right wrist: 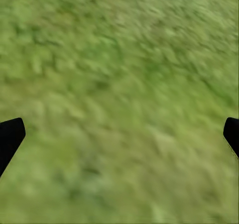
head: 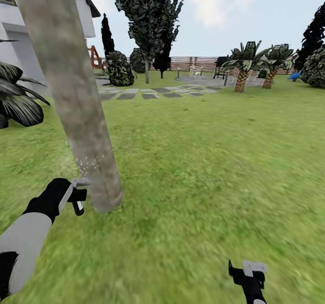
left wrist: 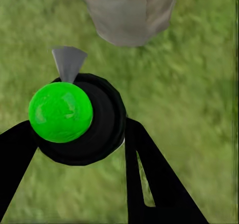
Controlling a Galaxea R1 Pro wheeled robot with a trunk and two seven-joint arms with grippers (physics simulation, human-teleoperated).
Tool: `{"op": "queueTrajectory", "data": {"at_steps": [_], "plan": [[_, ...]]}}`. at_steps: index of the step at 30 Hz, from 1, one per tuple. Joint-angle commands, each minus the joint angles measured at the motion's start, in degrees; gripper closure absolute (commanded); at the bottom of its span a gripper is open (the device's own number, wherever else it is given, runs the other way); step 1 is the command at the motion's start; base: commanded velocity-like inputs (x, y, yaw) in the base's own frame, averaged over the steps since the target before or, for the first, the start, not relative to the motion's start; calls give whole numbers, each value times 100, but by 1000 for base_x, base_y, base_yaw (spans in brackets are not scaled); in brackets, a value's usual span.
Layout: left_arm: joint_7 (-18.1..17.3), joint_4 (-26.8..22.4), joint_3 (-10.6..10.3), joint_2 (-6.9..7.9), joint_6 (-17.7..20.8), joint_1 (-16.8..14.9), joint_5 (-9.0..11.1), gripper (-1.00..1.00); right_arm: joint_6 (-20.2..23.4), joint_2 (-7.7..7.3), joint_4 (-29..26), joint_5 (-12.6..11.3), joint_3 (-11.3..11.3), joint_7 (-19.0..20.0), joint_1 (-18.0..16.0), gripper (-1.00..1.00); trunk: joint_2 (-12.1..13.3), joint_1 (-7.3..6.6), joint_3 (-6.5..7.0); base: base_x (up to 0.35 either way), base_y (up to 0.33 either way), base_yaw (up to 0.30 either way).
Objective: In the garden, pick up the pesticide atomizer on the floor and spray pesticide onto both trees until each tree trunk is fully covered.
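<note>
Grass (head: 189,168) | left gripper (left wrist: 79,149) clasps atomizer (left wrist: 79,119), beside trunk (head: 76,101)

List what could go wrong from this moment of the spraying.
1. The pale specks sit in one low patch of the near trunk; the upper trunk may stay uncovered.
2. The left hand, shut on the atomizer, hangs close to the trunk and could bump it.
3. The far tree shows no visible spray.

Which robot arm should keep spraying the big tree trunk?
Probably the left. Its gripper holds the atomizer beside the tree trunk, where pale specks show. The right gripper is open over bare grass.
</note>
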Motion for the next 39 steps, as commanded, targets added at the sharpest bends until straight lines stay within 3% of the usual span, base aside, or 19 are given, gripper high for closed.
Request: {"op": "queueTrajectory", "data": {"at_steps": [1,2,5,9,11,17,21,31,33,39], "plan": [[-32,-10,23,-89,27,-3,-27,100,-13,0,2,-48,48,-11,-2,-100,-2,1,-5,203,-228,39],[-32,-14,26,-165,27,-3,-27,100,-13,0,2,-48,48,-11,-2,-100,-2,1,-5,210,-222,13],[-32,-11,27,-188,22,-1,-45,100,-13,0,2,-48,48,-11,-2,-100,-2,1,-5,212,-216,3],[-7,2,137,39,-176,438,-62,100,-13,0,2,-48,48,-10,-2,-100,-2,1,-5,205,-206,12],[0,2,161,57,-235,568,-54,100,-13,0,2,-48,48,-11,-2,-100,-2,1,-5,235,-192,164],[66,-2,164,-224,-334,652,-44,100,-13,0,2,-48,48,-3,-2,-100,-2,1,-5,65,-44,266],[74,10,159,-238,-563,672,-74,100,-13,0,2,-48,48,-2,-2,-100,-2,1,-5,16,-9,146],[79,173,138,-232,-680,898,-100,100,-13,-17,2,-48,48,-11,-2,-100,-2,1,-5,223,-160,4],[170,198,141,-234,-974,940,-97,100,-13,-18,2,-48,48,-11,-2,-100,-2,1,-5,236,-192,0],[436,203,165,-250,-1016,947,-2,100,-13,-1,2,-48,48,-11,-2,-100,-2,1,-5,242,-186,78]]}}
